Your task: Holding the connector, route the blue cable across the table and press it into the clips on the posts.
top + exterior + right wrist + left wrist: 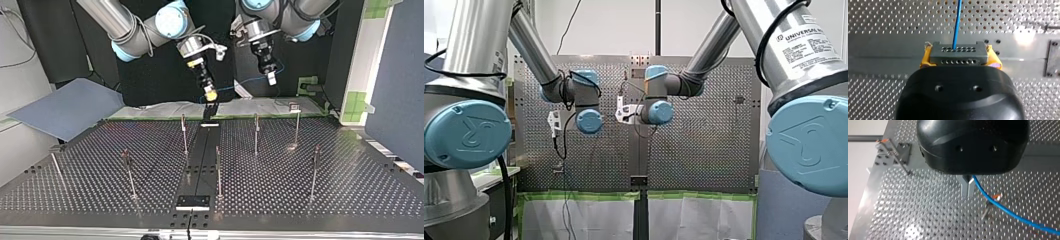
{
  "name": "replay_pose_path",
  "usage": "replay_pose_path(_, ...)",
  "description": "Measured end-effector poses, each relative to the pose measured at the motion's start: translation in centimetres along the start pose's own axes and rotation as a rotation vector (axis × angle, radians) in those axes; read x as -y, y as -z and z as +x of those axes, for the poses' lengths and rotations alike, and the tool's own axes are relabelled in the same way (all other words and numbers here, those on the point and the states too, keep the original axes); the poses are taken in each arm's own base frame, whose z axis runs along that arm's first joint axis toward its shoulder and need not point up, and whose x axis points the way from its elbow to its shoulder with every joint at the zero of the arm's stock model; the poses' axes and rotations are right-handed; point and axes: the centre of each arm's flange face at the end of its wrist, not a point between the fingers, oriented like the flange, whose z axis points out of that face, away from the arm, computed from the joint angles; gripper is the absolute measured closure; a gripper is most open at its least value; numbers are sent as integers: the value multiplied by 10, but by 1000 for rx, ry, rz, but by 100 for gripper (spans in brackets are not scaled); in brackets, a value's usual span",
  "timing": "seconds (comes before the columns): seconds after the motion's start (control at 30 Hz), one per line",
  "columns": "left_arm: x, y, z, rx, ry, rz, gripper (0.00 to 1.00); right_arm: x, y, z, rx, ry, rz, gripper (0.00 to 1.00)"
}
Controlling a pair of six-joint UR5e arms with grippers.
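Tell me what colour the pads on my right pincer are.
Yellow pads, clearest in the right wrist view, flanking the grey connector.

Blue cable (1003, 208), grey connector (958, 53), yellow pads (925, 59) on my right black tool (958, 56), silver hole-dotted table (885, 20).

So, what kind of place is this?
Probably a robotics lab bench: my left arm and my right arm hang over a perforated table with thin posts and a blue cable.

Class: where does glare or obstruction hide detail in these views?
Left wrist view: glare on the perforated table; my left end effector's black body hides much. Right wrist view: glare on the metal strip. Front view: arm joints block both sides.
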Motion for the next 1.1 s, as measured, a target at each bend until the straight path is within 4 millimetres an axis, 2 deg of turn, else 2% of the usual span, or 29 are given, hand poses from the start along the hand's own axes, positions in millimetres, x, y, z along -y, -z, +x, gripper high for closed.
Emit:
replay_pose_path(0.4, -13, -14, -45, 24, 9, -116, 100, 15, -19, 35, 1, 1, 43, 100)
replay_pose_path(0.9, -11, -41, -124, 98, 86, -118, 100, 28, -36, 80, -1, 4, 63, 100)
replay_pose_path(1.1, -20, -52, -148, 122, 116, -113, 100, 30, -43, 99, 0, 3, 66, 100)
